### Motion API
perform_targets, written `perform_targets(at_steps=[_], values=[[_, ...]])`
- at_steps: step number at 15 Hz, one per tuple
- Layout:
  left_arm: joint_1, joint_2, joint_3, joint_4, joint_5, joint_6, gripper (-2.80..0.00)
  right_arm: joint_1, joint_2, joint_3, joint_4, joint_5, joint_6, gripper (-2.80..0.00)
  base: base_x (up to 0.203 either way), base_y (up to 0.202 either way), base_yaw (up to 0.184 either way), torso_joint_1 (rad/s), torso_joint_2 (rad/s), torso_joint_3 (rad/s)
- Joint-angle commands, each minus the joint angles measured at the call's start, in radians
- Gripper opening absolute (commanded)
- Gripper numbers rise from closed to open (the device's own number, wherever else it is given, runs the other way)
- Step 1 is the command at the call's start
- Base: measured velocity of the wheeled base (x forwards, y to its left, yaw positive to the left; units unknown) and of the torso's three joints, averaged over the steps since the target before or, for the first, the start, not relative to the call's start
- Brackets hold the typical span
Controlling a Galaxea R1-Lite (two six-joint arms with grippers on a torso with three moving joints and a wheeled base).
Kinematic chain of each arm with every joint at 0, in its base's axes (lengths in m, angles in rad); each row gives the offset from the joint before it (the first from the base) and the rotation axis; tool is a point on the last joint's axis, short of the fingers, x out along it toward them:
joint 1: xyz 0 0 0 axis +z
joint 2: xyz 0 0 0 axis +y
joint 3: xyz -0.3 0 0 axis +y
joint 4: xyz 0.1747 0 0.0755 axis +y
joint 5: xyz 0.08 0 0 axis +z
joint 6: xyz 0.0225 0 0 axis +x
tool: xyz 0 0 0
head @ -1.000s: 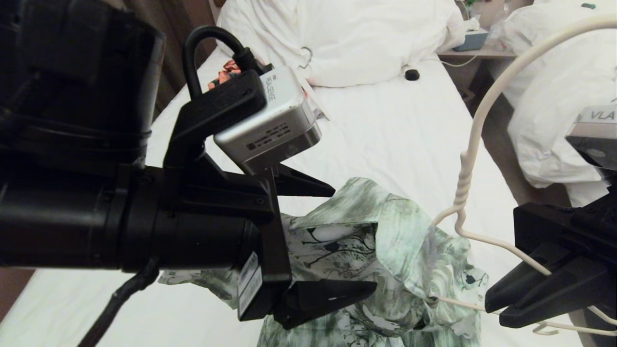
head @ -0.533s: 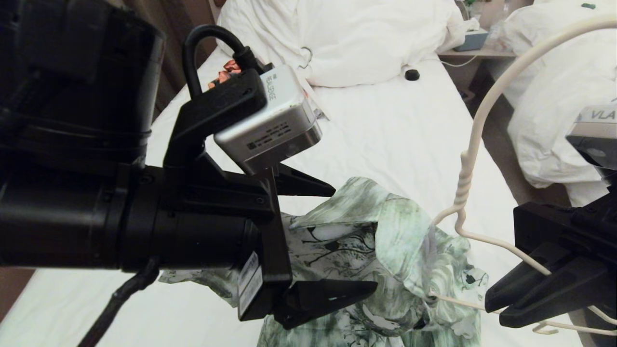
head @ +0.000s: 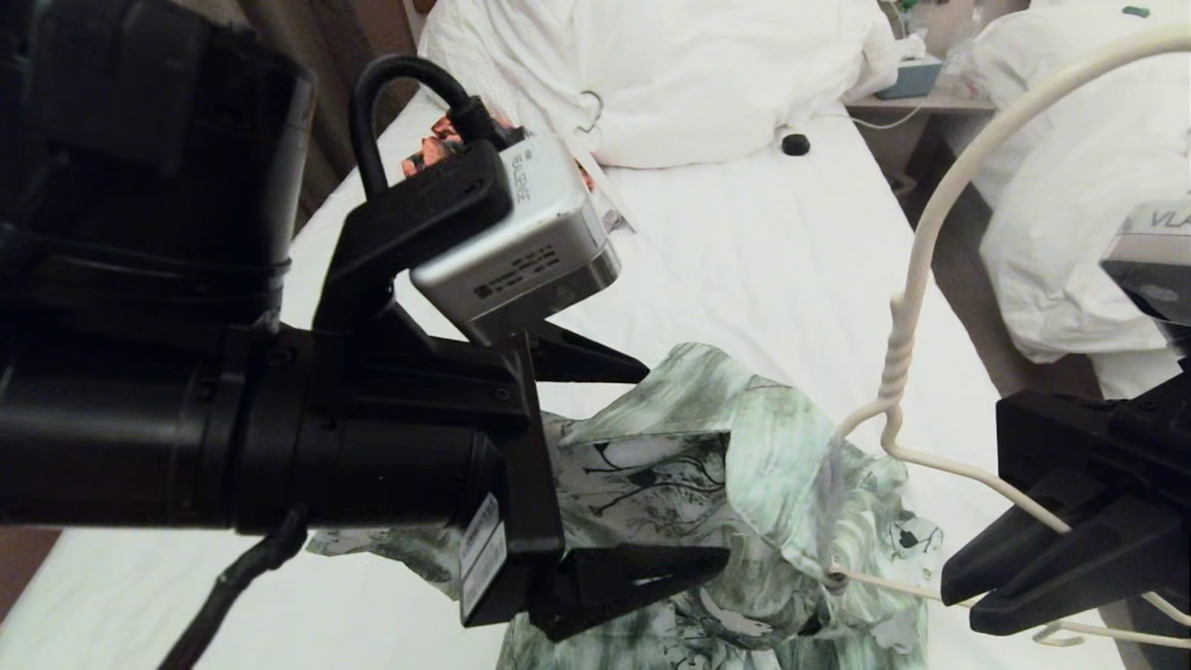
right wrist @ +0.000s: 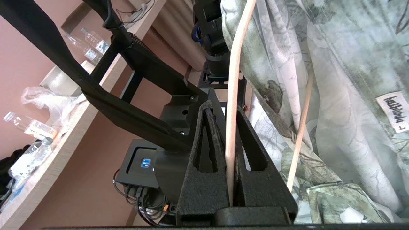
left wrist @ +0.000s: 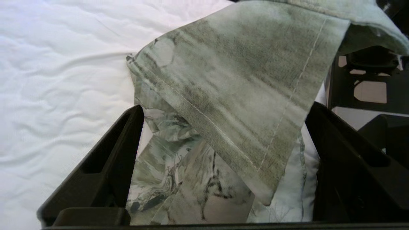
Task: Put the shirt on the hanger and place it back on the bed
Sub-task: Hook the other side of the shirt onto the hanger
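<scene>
While my right pincer [head: 958, 596] is pinching the hanger [head: 898, 344] by its lower wire, one end already inside the shirt [head: 772, 437] bunched on the bed [head: 744, 242], I am holding my left pincer [head: 686, 463] spread around the loose cloth, aiming to draw it gently over the free shoulder.

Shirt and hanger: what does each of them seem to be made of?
The shirt looks like thin woven cloth with a matte finish, perhaps cotton or viscose: it drapes in soft folds and shows stitched hems and a sewn-in label. The hanger looks like wire under a smooth cream coating, or else moulded plastic: the rod is thin and its neck is twisted like wire.
</scene>
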Motion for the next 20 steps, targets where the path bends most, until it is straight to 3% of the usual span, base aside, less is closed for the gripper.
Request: perform_targets(at_steps=[1, 11, 20], values=[[-0.002, 0.0, 0.006, -0.009, 0.0, 0.002, -2.8, 0.0, -0.003, 0.0, 0.003, 0.008, -0.004, -2.8, 0.0, 0.0, 0.0, 0.0, 0.0, 0.0], [-0.005, -0.006, -0.007, -0.008, -0.006, -0.007, -2.8, 0.002, -0.005, 0.002, 0.002, 0.008, -0.005, -2.8, 0.0, 0.0, 0.0, 0.0, 0.0, 0.0], [-0.01, -0.022, -0.02, -0.009, -0.044, -0.078, -2.8, -0.006, -0.033, 0.024, -0.014, 0.003, -0.008, -2.8, 0.0, 0.0, 0.0, 0.0, 0.0, 0.0]])
